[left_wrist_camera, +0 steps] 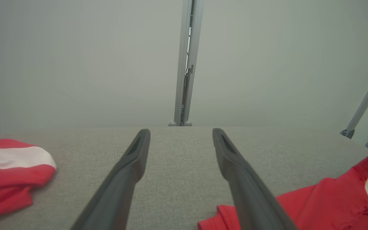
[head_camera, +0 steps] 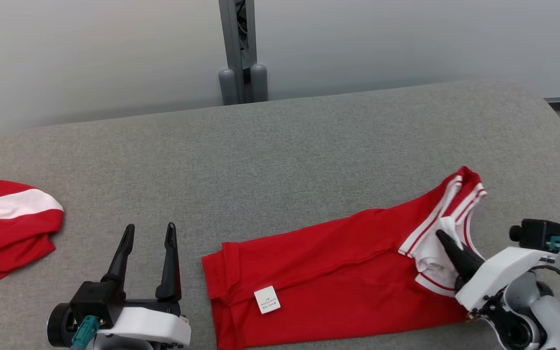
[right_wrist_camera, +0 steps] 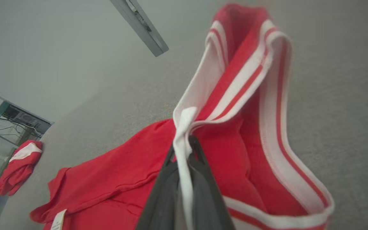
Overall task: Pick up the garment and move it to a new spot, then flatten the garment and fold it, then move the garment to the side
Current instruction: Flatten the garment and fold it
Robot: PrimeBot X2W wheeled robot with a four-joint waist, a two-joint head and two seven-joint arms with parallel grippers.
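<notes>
Two red garments on the table (head_camera: 280, 146): the garment (head_camera: 338, 272) spread at near right, a second garment (head_camera: 8, 228) bunched at far left. Two grippers: the right gripper (head_camera: 443, 238) is clamped on the garment's white trim (right_wrist_camera: 184, 134); the left gripper (head_camera: 149, 228) is spread wide, holding nothing.

Garment (head_camera: 338, 272) lies across the surface's (head_camera: 280, 160) near right, right pincer (head_camera: 443, 236) on its right end, left pincer (head_camera: 149, 227) just beside its left edge, second garment (head_camera: 8, 228) far left, post (head_camera: 241, 53) behind the middle.
</notes>
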